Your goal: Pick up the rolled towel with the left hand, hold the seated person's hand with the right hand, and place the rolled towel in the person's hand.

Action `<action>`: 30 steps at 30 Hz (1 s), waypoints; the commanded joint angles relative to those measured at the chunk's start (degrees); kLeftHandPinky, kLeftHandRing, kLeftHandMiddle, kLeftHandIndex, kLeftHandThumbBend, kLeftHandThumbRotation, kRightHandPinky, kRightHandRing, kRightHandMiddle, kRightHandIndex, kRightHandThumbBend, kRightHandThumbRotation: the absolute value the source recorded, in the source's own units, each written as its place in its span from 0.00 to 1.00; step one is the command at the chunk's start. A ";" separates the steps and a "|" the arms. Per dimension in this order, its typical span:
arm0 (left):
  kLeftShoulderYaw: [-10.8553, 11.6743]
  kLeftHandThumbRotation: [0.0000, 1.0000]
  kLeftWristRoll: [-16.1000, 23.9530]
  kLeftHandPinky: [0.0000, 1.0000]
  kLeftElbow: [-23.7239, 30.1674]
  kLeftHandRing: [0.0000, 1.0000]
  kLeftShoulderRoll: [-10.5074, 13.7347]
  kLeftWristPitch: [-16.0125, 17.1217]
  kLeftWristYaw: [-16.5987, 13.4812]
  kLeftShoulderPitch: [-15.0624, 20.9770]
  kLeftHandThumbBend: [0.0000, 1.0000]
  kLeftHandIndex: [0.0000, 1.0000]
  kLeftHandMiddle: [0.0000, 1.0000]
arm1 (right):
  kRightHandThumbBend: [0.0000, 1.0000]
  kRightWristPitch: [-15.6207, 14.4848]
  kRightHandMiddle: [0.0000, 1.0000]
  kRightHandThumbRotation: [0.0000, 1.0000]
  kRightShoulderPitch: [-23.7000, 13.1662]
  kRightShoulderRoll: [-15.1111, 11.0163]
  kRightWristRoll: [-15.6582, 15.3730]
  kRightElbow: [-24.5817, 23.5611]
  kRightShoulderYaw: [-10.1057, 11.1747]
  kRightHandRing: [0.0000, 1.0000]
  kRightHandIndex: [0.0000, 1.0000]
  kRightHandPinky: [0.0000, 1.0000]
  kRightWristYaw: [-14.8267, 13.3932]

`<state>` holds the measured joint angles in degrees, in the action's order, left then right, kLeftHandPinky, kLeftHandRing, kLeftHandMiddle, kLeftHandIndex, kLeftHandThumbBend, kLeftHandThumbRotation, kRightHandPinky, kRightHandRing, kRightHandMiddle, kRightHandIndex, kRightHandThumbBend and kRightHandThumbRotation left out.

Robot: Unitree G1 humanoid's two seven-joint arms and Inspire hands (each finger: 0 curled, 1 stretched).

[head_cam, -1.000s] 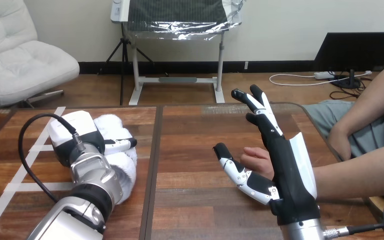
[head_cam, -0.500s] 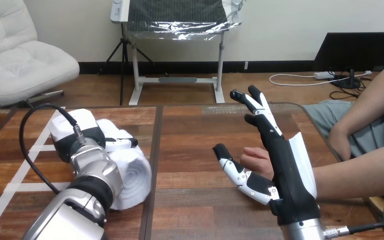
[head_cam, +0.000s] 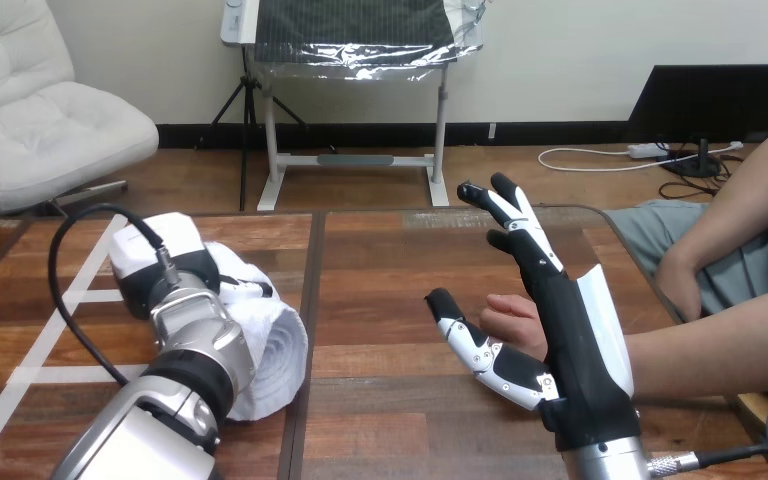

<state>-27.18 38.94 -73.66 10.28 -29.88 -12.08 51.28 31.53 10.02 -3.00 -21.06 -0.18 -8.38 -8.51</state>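
— Two hands, two jobs. Start at the fingers: what are the left ones doing?

— Dark fingers [head_cam: 248, 291] of the left hand [head_cam: 165, 270] curl over the top of the rolled towel [head_cam: 278, 352], gripping it. It sits at the left of the table [head_cam: 390, 270], spiral end towards us. Whether it rests on the wood or has cleared it, I cannot tell.

— And the other side?

— Fingertips [head_cam: 516, 212] of the right hand [head_cam: 572, 350] stand straight and spread, thumb stuck out low, holding nothing. The person's hand [head_cam: 508, 315] lies on the wood just behind that palm, with nothing curled round it.

— Why open like that?

— I'd judge it is set edge-up beside the person's hand so thumb and fingers can close round it. That hold isn't made yet. The towel is well apart from the receiving hand, so the carry across should come afterwards.
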 commanded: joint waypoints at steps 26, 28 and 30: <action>2.86 0.00 -3.81 0.14 0.56 0.21 -1.30 7.78 -9.96 -5.01 0.72 0.52 0.31 | 0.38 -0.51 0.97 0.07 -2.73 -1.01 0.34 -3.43 0.43 0.94 0.85 0.84 0.93; 3.72 0.00 -4.80 0.15 1.06 0.21 -1.18 9.63 -11.72 -5.63 0.73 0.52 0.31 | 0.38 -0.45 0.96 0.07 -2.78 -1.07 0.43 -3.34 0.37 0.94 0.85 0.84 0.90; 4.41 0.00 -5.62 0.16 1.39 0.22 -1.11 11.08 -13.03 -6.05 0.72 0.51 0.32 | 0.38 -0.45 0.96 0.07 -2.82 -1.14 0.46 -3.29 0.32 0.94 0.85 0.84 0.86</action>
<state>-24.38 35.22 -73.44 9.86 -22.26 -22.80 48.60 30.68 10.02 -4.34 -20.96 -1.04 -8.27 -7.52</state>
